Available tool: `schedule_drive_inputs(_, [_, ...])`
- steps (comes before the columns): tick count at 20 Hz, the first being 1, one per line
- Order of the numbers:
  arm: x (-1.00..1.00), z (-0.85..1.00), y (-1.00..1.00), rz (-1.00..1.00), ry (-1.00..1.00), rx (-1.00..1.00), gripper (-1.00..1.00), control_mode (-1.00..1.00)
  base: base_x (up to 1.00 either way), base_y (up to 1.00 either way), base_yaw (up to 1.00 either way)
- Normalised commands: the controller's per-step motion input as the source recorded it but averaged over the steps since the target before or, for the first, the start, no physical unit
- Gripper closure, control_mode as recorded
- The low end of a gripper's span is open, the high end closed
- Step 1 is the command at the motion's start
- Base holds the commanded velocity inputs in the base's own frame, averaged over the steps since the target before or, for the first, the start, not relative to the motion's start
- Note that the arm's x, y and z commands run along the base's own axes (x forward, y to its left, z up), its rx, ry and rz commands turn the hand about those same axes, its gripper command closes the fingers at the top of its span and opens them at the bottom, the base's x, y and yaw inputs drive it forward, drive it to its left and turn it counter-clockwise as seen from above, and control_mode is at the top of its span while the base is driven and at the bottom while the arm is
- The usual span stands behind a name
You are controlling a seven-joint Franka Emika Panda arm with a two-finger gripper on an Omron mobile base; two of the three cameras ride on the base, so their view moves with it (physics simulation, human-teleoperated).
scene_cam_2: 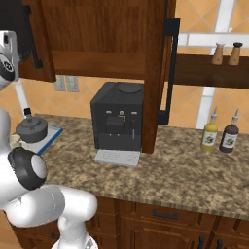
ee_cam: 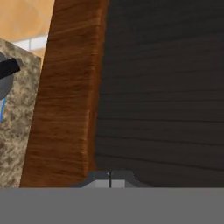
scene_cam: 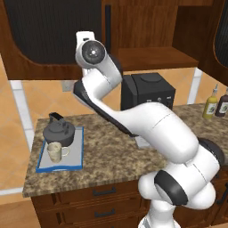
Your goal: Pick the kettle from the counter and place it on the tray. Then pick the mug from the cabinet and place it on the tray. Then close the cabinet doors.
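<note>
Glossy white rounded arm (scene_cam: 151, 129) segments joined by dark grey ringed joints.

I log the kettle (scene_cam: 59, 132) as dark grey with a black handle; the mug (scene_cam: 55, 152) as cream; the tray (scene_cam: 76, 153) as light grey with a blue rim. The counter (scene_cam: 111, 151) is brown speckled granite, the coffee machine (scene_cam_2: 119, 116) black. I see one yellow bottle (scene_cam_2: 210, 134) and one dark brown bottle (scene_cam_2: 229, 137). The cabinet door (ee_cam: 70, 96) is reddish-brown wood with a black ribbed panel (ee_cam: 162, 87).

White arm (scene_cam: 151, 124) folded upward, wrist raised high (gripper (ee_cam: 110, 178) fingertips together)
</note>
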Motion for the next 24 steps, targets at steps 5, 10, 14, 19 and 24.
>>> schedule_drive_inputs(5, [0.93,0.00,0.00,0.01,-0.01,0.00,1.00,-1.00,0.00,0.00,0.00])
schedule_drive_inputs(10, [0.85,-0.01,0.00,0.01,-0.04,0.00,1.00,-1.00,0.00,0.00,0.00])
schedule_drive_inputs(14, [0.74,-0.02,0.00,0.00,-0.03,0.00,1.00,-1.00,0.00,0.00,0.00])
schedule_drive_inputs(19, [0.01,-0.40,-0.15,0.00,-0.26,0.00,1.00,-1.00,0.00,0.00,0.00])
schedule_drive_inputs(24, [-0.72,-0.79,-0.53,0.00,-0.42,0.00,1.00,-1.00,0.00,0.00,0.00])
